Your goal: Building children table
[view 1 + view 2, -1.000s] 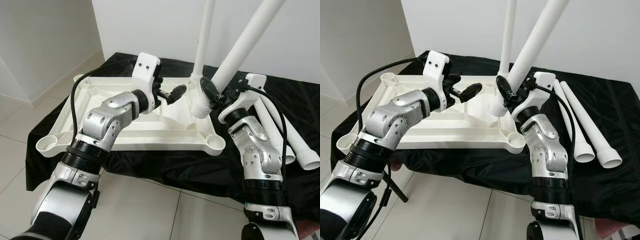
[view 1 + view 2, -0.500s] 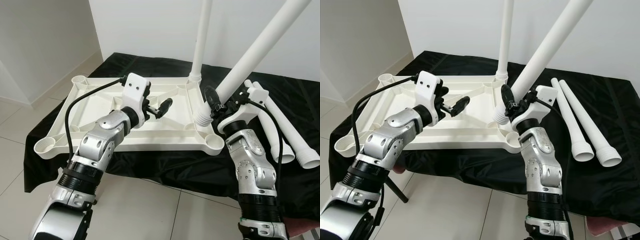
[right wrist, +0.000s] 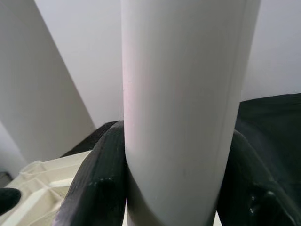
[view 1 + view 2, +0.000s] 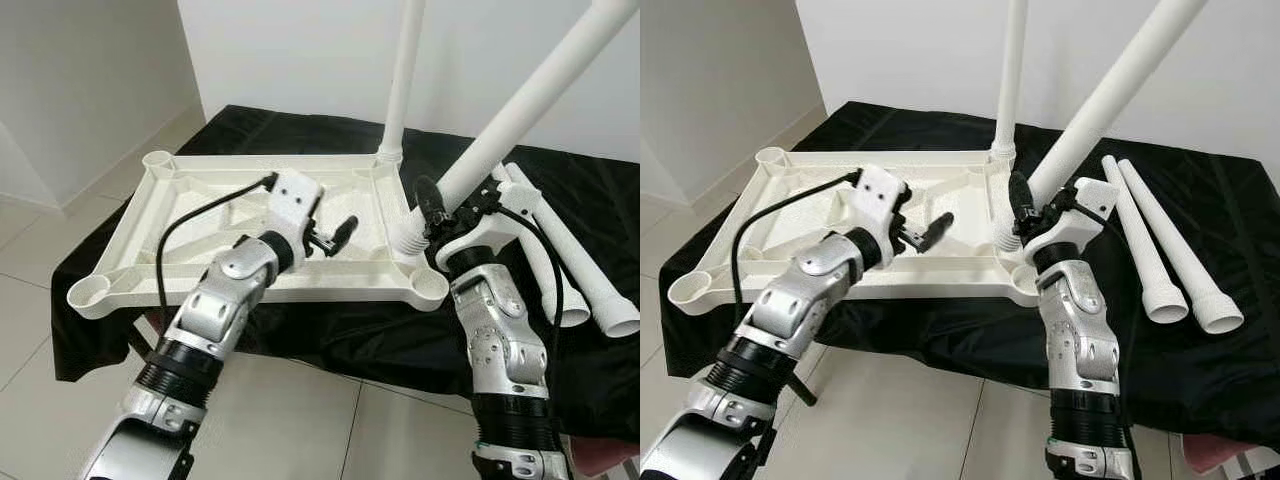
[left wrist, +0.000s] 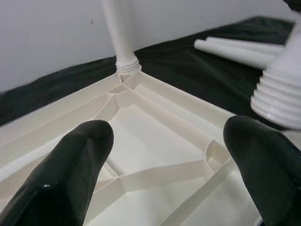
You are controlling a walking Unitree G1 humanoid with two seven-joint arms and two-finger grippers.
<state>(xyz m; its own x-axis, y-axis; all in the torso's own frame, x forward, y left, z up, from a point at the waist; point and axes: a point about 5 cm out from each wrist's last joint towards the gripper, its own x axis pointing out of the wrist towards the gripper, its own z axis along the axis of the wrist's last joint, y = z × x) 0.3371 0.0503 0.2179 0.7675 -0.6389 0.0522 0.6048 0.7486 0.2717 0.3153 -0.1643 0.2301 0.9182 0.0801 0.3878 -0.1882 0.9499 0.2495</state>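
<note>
On the black-draped table [image 4: 300,335], the white tabletop [image 4: 190,275] is lying upside down with its ribbed underside and corner sockets facing up. I am counting one leg [image 4: 402,90] already standing upright in the far right corner socket. I am holding a second leg [image 4: 520,115] in my right tool [image 4: 432,212], fingers clamped on its shaft just above the threaded end, which is hanging tilted just above the near right socket [image 4: 430,287] and not yet seated. Two spare legs [image 4: 1160,250] are lying on the cloth to my right. By my judgement, the task is roughly a quarter done: three legs are left to fit.

My left tool [image 4: 338,232] is hovering over the middle of the tabletop, fingers apart and empty. The left wrist view is showing the seated leg's threaded collar [image 5: 127,66] screwed into its socket, a detail too small in the head views. The right wrist view is showing both pads [image 3: 101,181] pressed against the shaft.
</note>
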